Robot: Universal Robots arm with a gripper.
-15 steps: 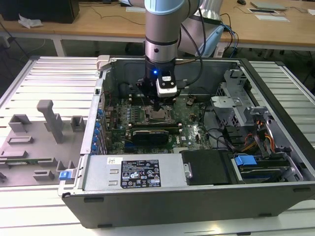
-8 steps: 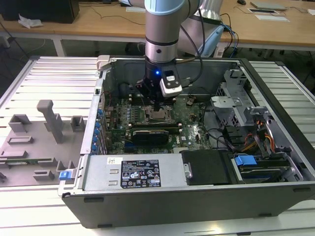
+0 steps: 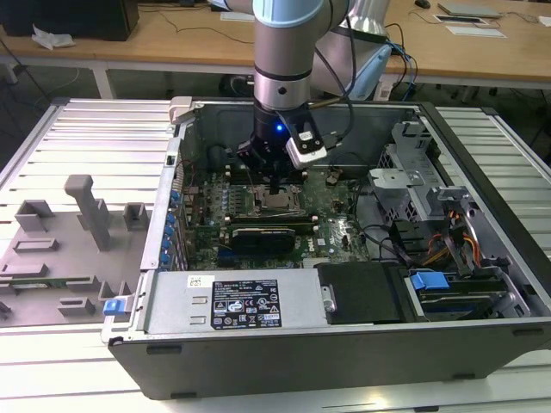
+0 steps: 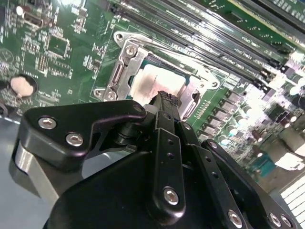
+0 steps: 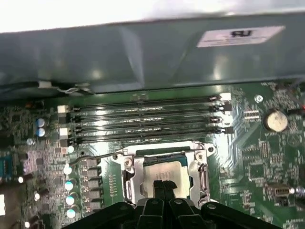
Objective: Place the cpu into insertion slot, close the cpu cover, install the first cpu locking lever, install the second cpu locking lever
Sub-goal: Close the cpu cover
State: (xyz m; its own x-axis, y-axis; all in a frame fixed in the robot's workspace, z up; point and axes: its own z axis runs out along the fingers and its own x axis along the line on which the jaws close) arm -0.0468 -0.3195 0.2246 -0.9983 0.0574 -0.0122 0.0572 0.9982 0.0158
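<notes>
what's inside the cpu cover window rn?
The cpu: its silvery top shows, seated flat and framed by the cpu cover. The hand sits over part of the chip and hides that portion. The chip itself covers the socket contacts beneath.

The motherboard (image 3: 336, 215) was green with black memory slots (image 5: 147, 119), the cpu (image 5: 162, 171) silvery-grey with a pale smear (image 4: 145, 83), the cpu cover (image 5: 127, 174) dull silver, the gripper (image 5: 161, 184) black with silver screws (image 4: 171, 194), and the arm (image 3: 288, 52) grey with a blue light (image 3: 278, 129).
</notes>
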